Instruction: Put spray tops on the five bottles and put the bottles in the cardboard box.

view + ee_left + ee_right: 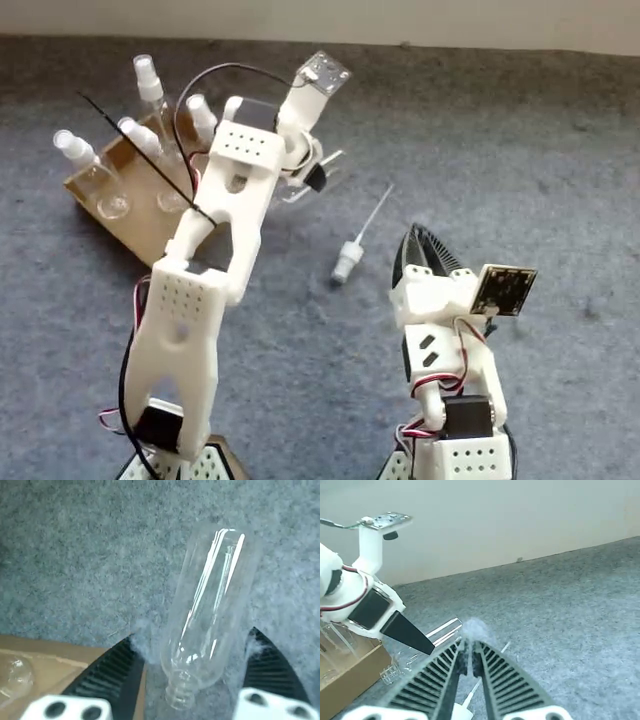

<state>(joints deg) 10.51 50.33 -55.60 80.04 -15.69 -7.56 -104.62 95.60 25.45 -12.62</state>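
A clear bottle (210,610) with no top lies on the grey carpet beside the cardboard box (120,215). My left gripper (192,660) is open and straddles the bottle near its neck, with a gap on each side. In the high view the same gripper (312,175) is at the box's right side. Several bottles with spray tops (150,85) stand in the box. A loose white spray top (349,260) with its long tube lies on the carpet in the middle. My right gripper (425,250) is shut and empty, just right of that spray top (462,711).
The grey carpet (520,160) stretches free to the right and behind the arms. A black cable (140,150) runs across the box from the left arm. A pale wall (495,515) rises at the far edge.
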